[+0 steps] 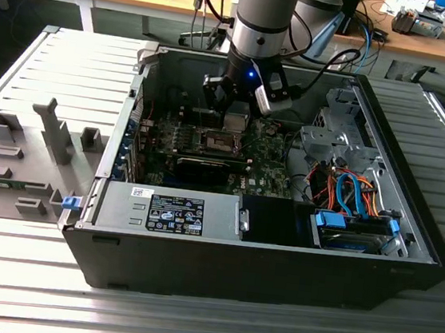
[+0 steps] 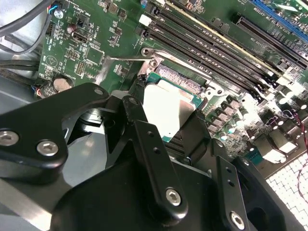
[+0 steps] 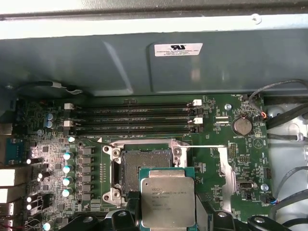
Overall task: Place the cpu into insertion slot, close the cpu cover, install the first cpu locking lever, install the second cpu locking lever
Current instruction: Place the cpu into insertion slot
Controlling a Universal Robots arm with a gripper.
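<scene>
One cpu [image 3: 167,202] sat clenched in the claw [image 1: 235,122], hovering over the board [image 3: 216,130] just off the open slot [image 3: 142,166], so setting it well would, I judged, mean centring it, keeping it level and square with that slot, then lowering without any force.

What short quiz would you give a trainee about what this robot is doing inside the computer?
1. True or false: the cpu already sits in the insertion slot.
2. What does the gripper hold? A a screwdriver; B the cpu; C a bolt.
3. Fill the gap: the circuit board around the slot is ___.
Key: 1 false, the slot lies empty; 2 B; 3 green.
</scene>
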